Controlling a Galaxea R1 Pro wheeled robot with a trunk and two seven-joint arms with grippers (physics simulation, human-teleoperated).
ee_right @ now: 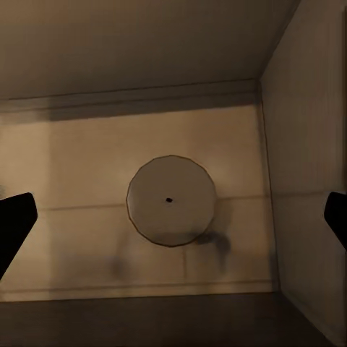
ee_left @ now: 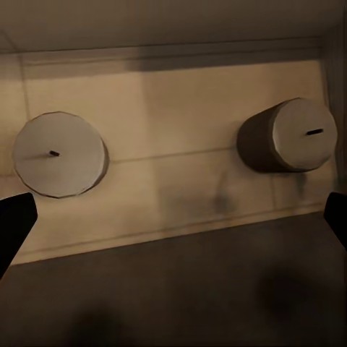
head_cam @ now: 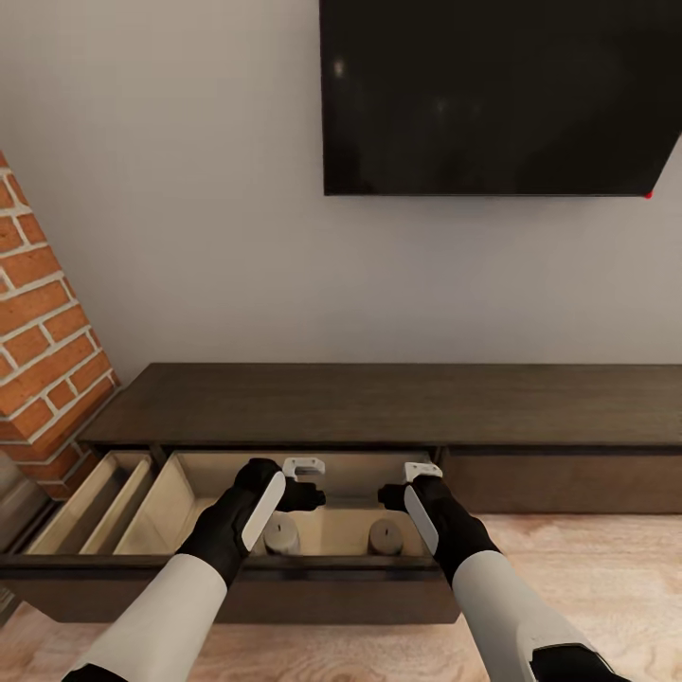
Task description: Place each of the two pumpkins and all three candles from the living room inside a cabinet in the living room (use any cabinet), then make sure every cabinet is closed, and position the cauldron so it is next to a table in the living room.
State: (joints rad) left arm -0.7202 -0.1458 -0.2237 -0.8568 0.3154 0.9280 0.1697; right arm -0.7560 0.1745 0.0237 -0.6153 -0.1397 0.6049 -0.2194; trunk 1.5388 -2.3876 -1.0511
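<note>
Both grippers, left [head_cam: 305, 481] and right [head_cam: 405, 483], fingers wide and empty over two drawer candles [head_cam: 281, 536]; we judge them light, stiff, best pinched across the sides.

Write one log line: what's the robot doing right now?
cabinet drawer open | two candles inside: left candle, right candle | left claw open, empty | right claw open, empty

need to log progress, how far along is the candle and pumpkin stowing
Done: two candles, one and another, stand upright inside the cabinet's open drawer. In hand: nothing; the left gripper and right gripper hover open above them. Left: the third candle, both pumpkins and the cauldron, plus shutting this drawer and the open one beside it.
</note>
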